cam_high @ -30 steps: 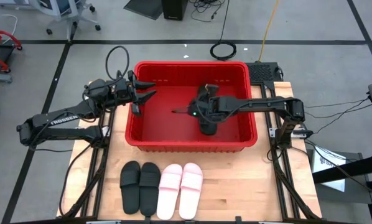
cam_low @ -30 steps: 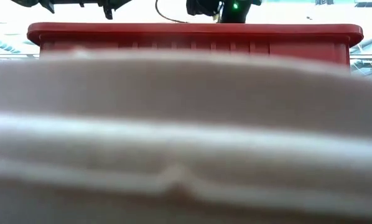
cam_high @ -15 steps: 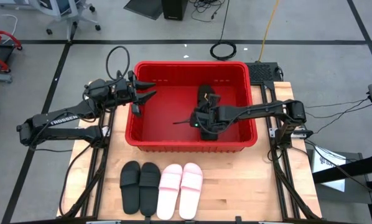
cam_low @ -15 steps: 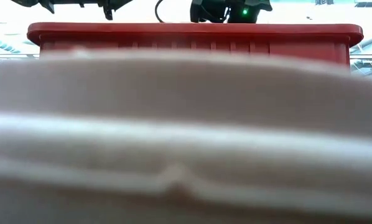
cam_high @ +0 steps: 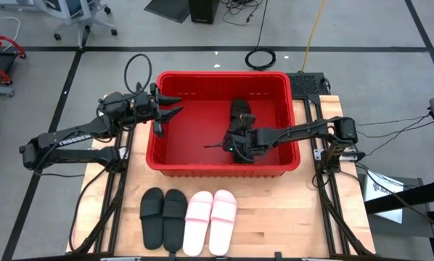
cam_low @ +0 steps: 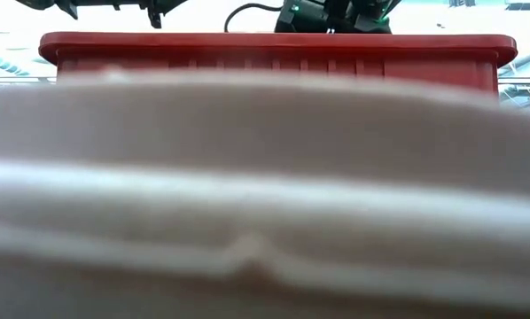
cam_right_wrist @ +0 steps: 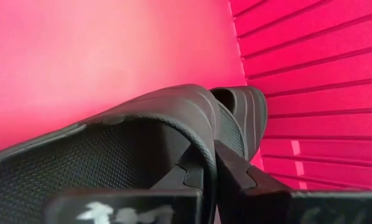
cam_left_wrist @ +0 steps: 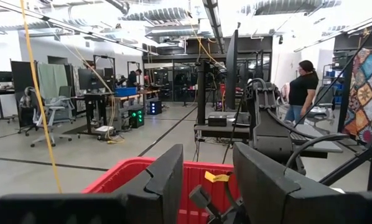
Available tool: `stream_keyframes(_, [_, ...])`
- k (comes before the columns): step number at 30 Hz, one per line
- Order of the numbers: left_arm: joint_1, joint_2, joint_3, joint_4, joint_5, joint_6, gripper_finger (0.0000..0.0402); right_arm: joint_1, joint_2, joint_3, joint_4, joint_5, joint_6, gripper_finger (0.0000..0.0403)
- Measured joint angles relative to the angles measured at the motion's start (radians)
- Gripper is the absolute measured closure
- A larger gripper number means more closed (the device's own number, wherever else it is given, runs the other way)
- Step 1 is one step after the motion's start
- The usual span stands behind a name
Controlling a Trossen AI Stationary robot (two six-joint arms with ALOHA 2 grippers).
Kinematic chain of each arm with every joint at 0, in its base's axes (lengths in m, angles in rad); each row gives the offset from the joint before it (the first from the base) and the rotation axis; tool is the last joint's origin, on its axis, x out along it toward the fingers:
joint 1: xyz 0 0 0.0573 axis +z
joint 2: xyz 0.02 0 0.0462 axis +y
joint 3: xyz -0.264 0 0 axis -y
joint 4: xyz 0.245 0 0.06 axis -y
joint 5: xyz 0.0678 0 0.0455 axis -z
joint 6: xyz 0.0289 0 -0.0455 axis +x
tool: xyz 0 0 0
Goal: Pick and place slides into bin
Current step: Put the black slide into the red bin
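Inside the red bin (cam_high: 162, 156), the right gripper (cam_high: 236, 147) is clamped on a black slide's strap (cam_right_wrist: 192, 118); opening too high could bounce it onto the second black slide (cam_high: 240, 114). Since a second ago the gripper has drawn toward the near wall. Left gripper (cam_high: 172, 105) waits parted over the rim, while four slides (cam_high: 189, 218) remain on the table

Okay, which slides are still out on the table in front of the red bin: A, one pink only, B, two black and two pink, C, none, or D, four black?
B: in the high view a black pair and a pink pair lie side by side on the table, in front of the bin.
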Motion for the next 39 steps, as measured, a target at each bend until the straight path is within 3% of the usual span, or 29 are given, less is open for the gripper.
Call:
stream_keyframes(6, [0.000, 0.000, 0.000, 0.000, 0.001, -0.008, 0.0254, 0.000, 0.000, -0.032, 0.009, -0.001, 0.004, 0.0385])
stream_keyframes(17, [0.000, 0.000, 0.000, -0.001, 0.003, -0.018, 0.0254, -0.002, -0.001, -0.046, 0.056, -0.033, -0.063, 0.0278])
stream_keyframes(25, [0.000, 0.000, 0.000, -0.008, 0.003, -0.018, 0.0254, 0.000, -0.043, -0.047, 0.045, -0.163, -0.086, 0.0218])
stream_keyframes(28, [0.000, 0.000, 0.000, -0.010, 0.003, -0.018, 0.0254, 0.001, -0.078, -0.046, 0.037, -0.213, -0.095, 0.0207])
stream_keyframes(39, [0.000, 0.000, 0.000, -0.009, 0.010, -0.026, 0.0254, 0.003, -0.198, -0.046, 0.016, -0.213, -0.101, 0.0207])
